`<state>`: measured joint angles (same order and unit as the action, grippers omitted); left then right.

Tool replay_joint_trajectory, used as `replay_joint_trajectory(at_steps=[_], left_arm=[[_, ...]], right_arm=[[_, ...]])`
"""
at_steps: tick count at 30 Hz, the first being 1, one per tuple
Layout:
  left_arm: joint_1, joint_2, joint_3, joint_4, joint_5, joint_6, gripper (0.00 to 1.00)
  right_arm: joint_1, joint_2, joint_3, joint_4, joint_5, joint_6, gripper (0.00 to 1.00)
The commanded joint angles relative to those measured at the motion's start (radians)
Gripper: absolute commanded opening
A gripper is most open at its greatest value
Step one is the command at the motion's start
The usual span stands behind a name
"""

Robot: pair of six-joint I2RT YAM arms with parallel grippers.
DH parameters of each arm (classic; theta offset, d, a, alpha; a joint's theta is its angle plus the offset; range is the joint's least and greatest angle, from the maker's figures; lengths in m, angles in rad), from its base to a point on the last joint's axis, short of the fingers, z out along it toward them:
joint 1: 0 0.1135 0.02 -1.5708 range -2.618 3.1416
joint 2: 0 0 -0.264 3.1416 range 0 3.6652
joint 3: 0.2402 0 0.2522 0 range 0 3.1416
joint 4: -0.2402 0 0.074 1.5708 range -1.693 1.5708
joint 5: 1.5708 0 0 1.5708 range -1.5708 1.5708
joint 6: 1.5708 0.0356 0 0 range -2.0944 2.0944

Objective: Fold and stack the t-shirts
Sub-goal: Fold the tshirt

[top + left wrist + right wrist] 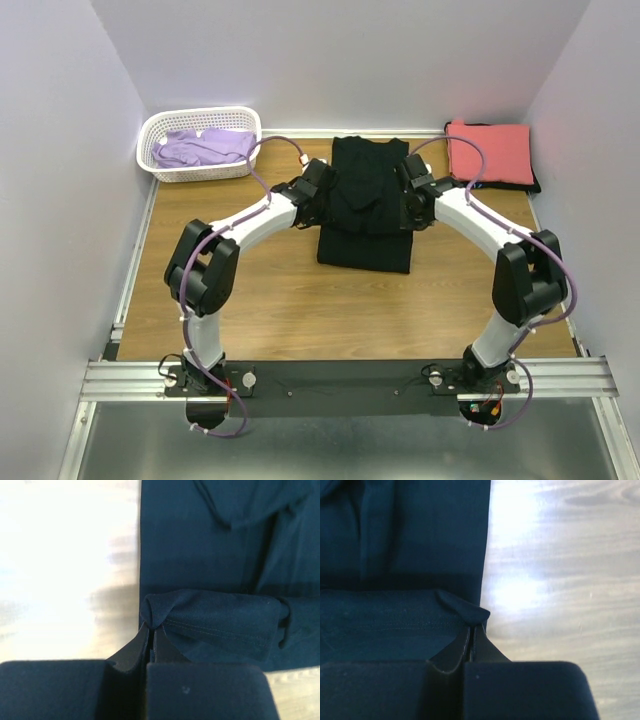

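Black tee point(365, 215) sits mid-bench point(270, 300), between the two arms, already narrowed to a long strip. Left claw point(150, 630) and right claw point(472, 627) are each clenched on a side of a stitched edge, with that edge doubled over the rest of the shirt. So I'd say it's halfway through the lengthwise fold, not finished.

Coral-red tee point(488, 150) lies folded in the far right corner, on top of something dark I can't make out. Lavender tee point(205, 147) is crumpled in the white basket point(160, 170) far left, so that one's left to do, plus stacking the black one.

No brands, labels or writing readable anywhere.
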<state>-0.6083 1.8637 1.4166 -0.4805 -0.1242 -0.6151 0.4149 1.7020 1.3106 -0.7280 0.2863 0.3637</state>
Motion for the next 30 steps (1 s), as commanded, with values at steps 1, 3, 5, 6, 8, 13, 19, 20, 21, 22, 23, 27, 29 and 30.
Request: replay_joint_trajectory(at_steps=[1,3,5,6,8,13,19,20,21,22,23,27,29,30], left_arm=[[0.028,0.061,0.038,0.091,-0.078,0.048,0.01],[0.031,0.08,0.044,0.108,-0.074,0.051,0.01],[0.039,0.103,0.047,0.121,-0.074,0.052,0.01],[0.042,0.109,0.047,0.137,-0.075,0.052,0.01],[0.051,0.123,0.038,0.152,-0.075,0.049,0.01],[0.061,0.15,0.021,0.192,-0.077,0.04,0.01],[0.064,0.19,0.021,0.224,-0.087,0.031,0.01],[0.064,0.195,0.025,0.226,-0.094,0.029,0.02],[0.064,0.201,0.027,0.227,-0.101,0.026,0.03],[0.064,0.209,0.027,0.229,-0.104,0.026,0.04],[0.064,0.21,0.024,0.232,-0.11,0.025,0.06],[0.065,0.207,0.015,0.249,-0.129,0.023,0.26],[0.065,0.195,0.007,0.256,-0.134,0.02,0.44],[0.067,0.189,0.001,0.264,-0.135,0.018,0.51]], right_arm=[[-0.019,0.062,0.038,0.077,0.082,-0.06,0.01],[-0.027,0.077,0.039,0.093,0.082,-0.066,0.0],[-0.034,0.093,0.035,0.124,0.085,-0.075,0.01],[-0.037,0.099,0.032,0.134,0.083,-0.078,0.01],[-0.045,0.11,0.027,0.16,0.088,-0.088,0.01],[-0.06,0.136,0.019,0.216,0.086,-0.106,0.0],[-0.065,0.185,-0.013,0.294,0.079,-0.105,0.01],[-0.065,0.192,-0.017,0.3,0.077,-0.103,0.01],[-0.065,0.197,-0.02,0.308,0.077,-0.103,0.02],[-0.067,0.205,-0.028,0.321,0.077,-0.106,0.04],[-0.067,0.208,-0.033,0.328,0.08,-0.109,0.05],[-0.067,0.209,-0.034,0.341,0.093,-0.118,0.17],[-0.067,0.202,-0.033,0.341,0.086,-0.118,0.23],[-0.067,0.183,-0.034,0.341,0.08,-0.12,0.28]])
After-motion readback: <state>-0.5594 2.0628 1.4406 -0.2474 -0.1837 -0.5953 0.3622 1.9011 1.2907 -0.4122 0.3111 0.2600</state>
